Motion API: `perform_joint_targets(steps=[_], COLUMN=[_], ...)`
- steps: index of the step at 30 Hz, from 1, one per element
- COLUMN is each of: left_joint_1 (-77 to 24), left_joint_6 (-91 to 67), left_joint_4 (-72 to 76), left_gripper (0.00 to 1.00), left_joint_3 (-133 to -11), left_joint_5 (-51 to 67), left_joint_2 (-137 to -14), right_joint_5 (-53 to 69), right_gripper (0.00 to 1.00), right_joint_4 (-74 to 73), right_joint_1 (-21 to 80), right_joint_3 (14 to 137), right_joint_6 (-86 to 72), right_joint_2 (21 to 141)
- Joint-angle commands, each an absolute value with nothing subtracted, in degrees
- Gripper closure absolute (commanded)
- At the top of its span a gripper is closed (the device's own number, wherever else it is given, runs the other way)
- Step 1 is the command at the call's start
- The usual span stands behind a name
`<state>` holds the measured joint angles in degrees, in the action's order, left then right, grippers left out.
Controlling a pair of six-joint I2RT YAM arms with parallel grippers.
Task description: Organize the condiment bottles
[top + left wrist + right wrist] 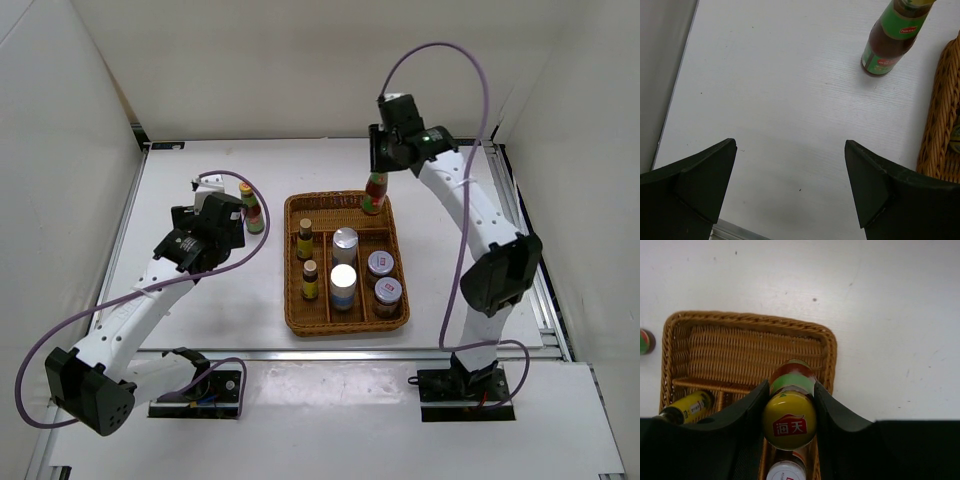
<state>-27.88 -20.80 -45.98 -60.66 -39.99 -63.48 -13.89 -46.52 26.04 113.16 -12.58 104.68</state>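
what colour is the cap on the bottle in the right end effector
Yellow, with a red-and-white logo; the cap shows best in the right wrist view.

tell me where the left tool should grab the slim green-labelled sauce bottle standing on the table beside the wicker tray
Probably the narrow neck of the slim green-labelled sauce bottle, coming down from above. It stands upright, and the brown wicker tray sits close beside it, so a top approach keeps the open left tool clear of its wall.
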Motion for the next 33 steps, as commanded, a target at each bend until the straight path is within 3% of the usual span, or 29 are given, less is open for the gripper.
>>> perform_joint_targets(steps=[1,9,14,16,18,28,33], left_joint_1=[-27.7,-27.7,-27.7,-27.7,-27.1,-19.3,-17.0], left_joint_6=[-20.9,-20.9,-21.4,-22.0,-22.0,-20.0,-20.5], left_joint_4=[-45.4,-45.4,-45.4,-45.4,-45.4,-42.5,-38.3], left_gripper=[0.0,0.0,0.0,0.0,0.0,0.0,0.02], left_joint_3=[-60.3,-60.3,-60.3,-60.9,-63.2,-82.9,-84.8], left_joint_5=[-41.5,-41.5,-41.5,-41.5,-40.4,-21.1,-15.9], left_joint_2=[-62.7,-63.7,-63.7,-63.7,-64.3,-83.5,-91.1], right_joint_5=[-14.2,-13.7,-13.7,-14.5,-17.1,-24.1,-24.1], right_gripper=[1.0,1.0,0.83,0.33,0.0,0.0,0.0], right_joint_4=[-42.3,-38.2,-37.0,-37.0,-37.0,-43.6,-45.6], right_joint_1=[27.3,28.5,29.0,29.0,29.0,29.0,29.0], right_joint_3=[113.4,105.2,102.6,101.7,100.3,96.2,91.8], right_joint_6=[-11.0,-12.0,-12.6,-13.1,-14.3,-16.8,-17.3], right_joint_2=[106.6,107.8,107.1,105.8,103.6,84.2,75.4])
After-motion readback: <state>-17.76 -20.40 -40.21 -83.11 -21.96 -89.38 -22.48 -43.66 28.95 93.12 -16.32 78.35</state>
